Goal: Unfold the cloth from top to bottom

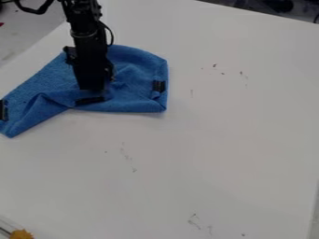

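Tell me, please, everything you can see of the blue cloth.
The blue cloth looks towel-like, with dark patches at its left end, middle and right side. It lies wrinkled and partly folded on the white table, toward the view's upper left, with the gripper over its middle; contact is unclear.

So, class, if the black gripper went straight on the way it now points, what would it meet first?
Most likely the blue cloth, just below the gripper, near a black strip; whether they touch is unclear.

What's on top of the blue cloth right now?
The gripper is over the blue cloth, covering part of it. A dark patch sits near its right edge. What the gripper covers can't be seen.
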Controlling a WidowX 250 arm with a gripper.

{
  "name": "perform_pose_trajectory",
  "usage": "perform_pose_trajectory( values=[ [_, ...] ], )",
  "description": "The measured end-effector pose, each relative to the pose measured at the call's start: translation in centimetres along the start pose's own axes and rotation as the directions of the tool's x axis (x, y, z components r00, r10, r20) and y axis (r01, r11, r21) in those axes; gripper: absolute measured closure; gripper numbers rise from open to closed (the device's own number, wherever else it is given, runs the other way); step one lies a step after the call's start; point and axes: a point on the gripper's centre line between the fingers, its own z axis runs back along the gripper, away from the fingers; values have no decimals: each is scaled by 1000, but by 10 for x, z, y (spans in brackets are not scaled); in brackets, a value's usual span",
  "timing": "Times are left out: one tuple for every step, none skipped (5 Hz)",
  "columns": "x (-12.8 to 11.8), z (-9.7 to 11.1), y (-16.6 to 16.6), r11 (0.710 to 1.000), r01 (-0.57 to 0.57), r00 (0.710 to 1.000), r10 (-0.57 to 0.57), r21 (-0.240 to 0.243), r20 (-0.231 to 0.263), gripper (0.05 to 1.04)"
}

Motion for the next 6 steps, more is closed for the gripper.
perform_pose_trajectory(
  values=[
    [0, 0, 2, 1000, -5, 1000, 5, 10, -2, 983],
    [-2, 1, -1, 999, -4, 1000, 5, 35, -28, 1028],
    [0, 29, -16, 995, -6, 1000, 8, 97, -27, 1030],
    [-11, 54, -42, 991, -62, 997, 66, 116, -28, 1030],
    [-34, 58, -68, 987, -123, 991, 127, 99, -34, 1030],
    [-59, 41, -85, 984, -178, 984, 178, 15, -28, 1030]
  ],
)
